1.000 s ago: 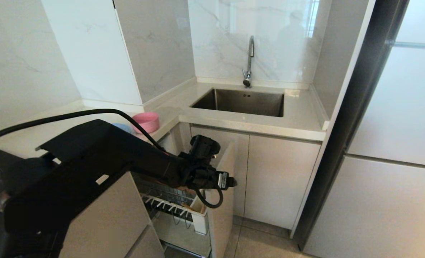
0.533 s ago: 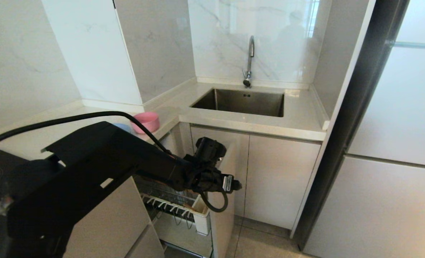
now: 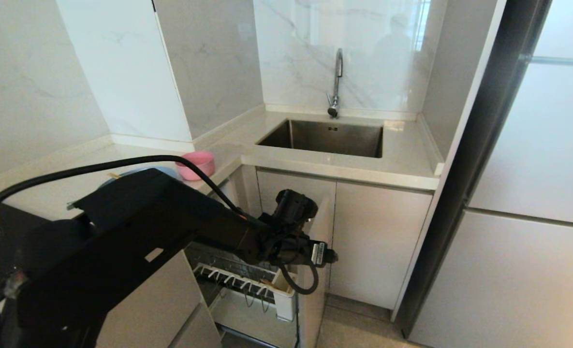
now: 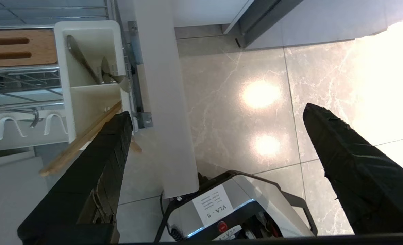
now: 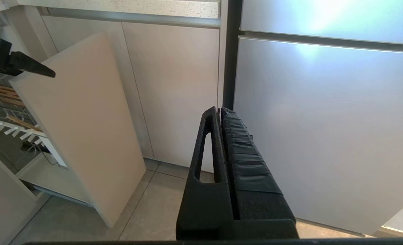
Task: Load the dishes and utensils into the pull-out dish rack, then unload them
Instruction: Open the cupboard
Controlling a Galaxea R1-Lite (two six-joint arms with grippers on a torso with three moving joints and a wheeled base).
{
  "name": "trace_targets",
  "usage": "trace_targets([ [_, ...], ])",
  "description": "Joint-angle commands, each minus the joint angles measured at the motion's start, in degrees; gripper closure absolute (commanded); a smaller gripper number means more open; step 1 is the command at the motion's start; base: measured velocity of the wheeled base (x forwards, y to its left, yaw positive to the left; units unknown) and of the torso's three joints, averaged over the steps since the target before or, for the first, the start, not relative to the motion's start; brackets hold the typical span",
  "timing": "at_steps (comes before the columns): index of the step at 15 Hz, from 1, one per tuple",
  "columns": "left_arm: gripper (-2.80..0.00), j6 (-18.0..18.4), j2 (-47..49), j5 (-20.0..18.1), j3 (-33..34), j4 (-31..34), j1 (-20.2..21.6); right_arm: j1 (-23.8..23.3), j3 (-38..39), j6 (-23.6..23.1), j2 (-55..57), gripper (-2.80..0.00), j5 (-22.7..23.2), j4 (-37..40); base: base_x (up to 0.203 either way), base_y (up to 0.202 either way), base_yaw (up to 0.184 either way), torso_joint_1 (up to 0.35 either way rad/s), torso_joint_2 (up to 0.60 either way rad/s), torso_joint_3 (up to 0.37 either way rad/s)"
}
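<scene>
Between the spread fingers of the left gripper: nothing held; jaws stand wide apart, pointing down over the beige front panel of the pull-out dish rack and the tiled floor beside it.

Left finger pad: just above the white utensil cup, overlapping the chopsticks from the camera's angle; contact cannot be told.

Utensil cup: at the rack's front corner, just behind the panel. Contents: silver utensils leaning in one compartment; a pair of light wooden chopsticks slanting out of the adjoining compartment.

Rack, further fittings: slotted brown wooden strip, chrome wires, white prongs. Rack stands pulled out from the cabinet.

Countertop: pink bowl near the corner; light-blue plate just beside it, largely hidden behind the left arm.

Beyond: steel sink with faucet.

Right gripper: fingers pressed together, empty, low before the cabinet doors, well apart from the rack.
</scene>
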Motion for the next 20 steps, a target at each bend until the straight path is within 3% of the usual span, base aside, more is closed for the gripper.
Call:
trace_targets([
  [1, -2.80, -0.1, 0.2, 0.1, -0.1, -0.1, -0.5, 0.0, 0.5, 0.0, 0.0, 0.00, 0.0, 0.0, 0.000, 0.000, 0.000, 0.000, 0.00, 0.000],
  [20, -2.80, -1.5, 0.4, 0.0, -1.0, 0.0, -4.2, 0.0, 0.4, 0.0, 0.0, 0.00, 0.0, 0.0, 0.000, 0.000, 0.000, 0.000, 0.00, 0.000],
])
